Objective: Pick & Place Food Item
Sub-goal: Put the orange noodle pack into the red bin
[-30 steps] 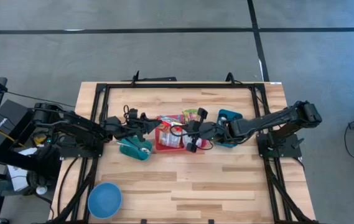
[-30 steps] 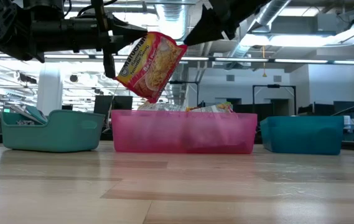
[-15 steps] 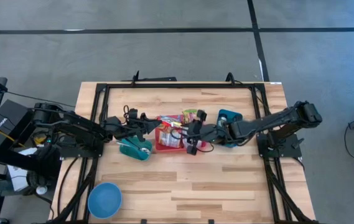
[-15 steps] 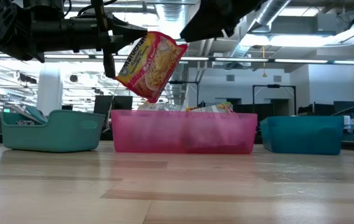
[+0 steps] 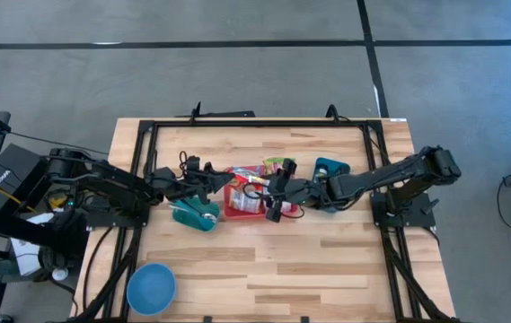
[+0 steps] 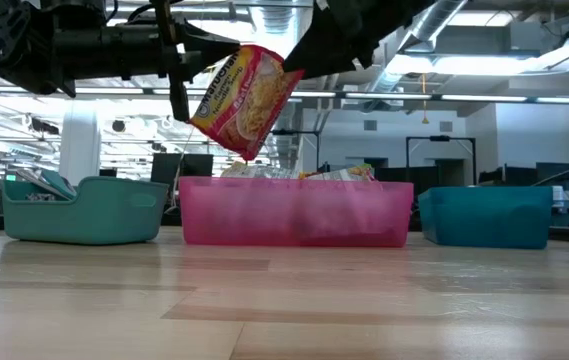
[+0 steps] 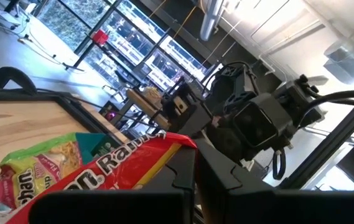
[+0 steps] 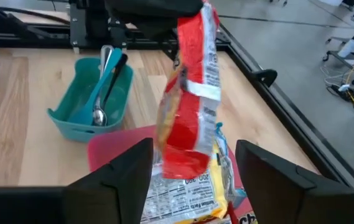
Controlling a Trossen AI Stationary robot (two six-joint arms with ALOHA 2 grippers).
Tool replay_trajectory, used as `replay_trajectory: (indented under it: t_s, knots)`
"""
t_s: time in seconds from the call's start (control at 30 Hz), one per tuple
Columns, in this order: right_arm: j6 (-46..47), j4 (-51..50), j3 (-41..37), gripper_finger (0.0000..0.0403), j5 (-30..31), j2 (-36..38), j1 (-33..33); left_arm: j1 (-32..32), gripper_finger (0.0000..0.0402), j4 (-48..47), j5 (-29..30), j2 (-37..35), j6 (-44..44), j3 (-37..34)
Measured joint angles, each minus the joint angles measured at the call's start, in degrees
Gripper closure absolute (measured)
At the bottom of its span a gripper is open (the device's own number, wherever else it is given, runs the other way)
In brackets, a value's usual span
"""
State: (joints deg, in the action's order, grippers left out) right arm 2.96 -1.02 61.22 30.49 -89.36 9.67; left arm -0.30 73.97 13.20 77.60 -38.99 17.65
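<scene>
A red and yellow noodle packet [image 6: 242,100] hangs tilted above the pink bin [image 6: 294,215], which holds more food packets [image 8: 189,199]. My left gripper [image 5: 212,182] reaches in from the table's left and is shut on the packet. My right gripper [image 8: 192,158] comes from the table's right and is open. Its two fingers stand on either side of the packet's [image 8: 192,99] upper right corner with a gap on each side. In the high view it [image 5: 273,193] is over the bin's right half. My left gripper pinches the noodle packet by its edge [image 7: 164,158] between the two shut fingers [image 6: 177,95], coming level from the table's left. The packet is lifted clear of the pink bin and hangs tilted, its free lower corner [image 6: 246,155] pointing down at the bin.
A teal bin [image 5: 197,215] with a spoon and other utensils [image 8: 102,87] stands left of the pink bin. Another teal bin [image 6: 484,215] is on its right. A blue bowl [image 5: 152,289] sits near the front left corner. Black frame rails [image 5: 264,123] run round the table.
My right gripper has crept a little toward the table's left, closer around the packet. The packet has risen slightly in my left gripper's hold and stays tilted above the pink bin.
</scene>
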Motion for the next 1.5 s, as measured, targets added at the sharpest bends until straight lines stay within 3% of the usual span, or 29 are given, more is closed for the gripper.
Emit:
replay_trajectory:
  t_s: [0.47, 1.5]
  knots:
    - [-1.51, 0.61, -0.01, 0.0212, -0.47, 0.00, -0.31, -0.80, 0.0401, 0.11, -0.49, 0.00, -0.45, 0.00]
    - [-2.08, 1.64, -0.05, 0.0397, -0.49, -1.97, -0.37, -0.80, 0.0401, 0.57, -0.29, 0.02, -0.84, -0.02]
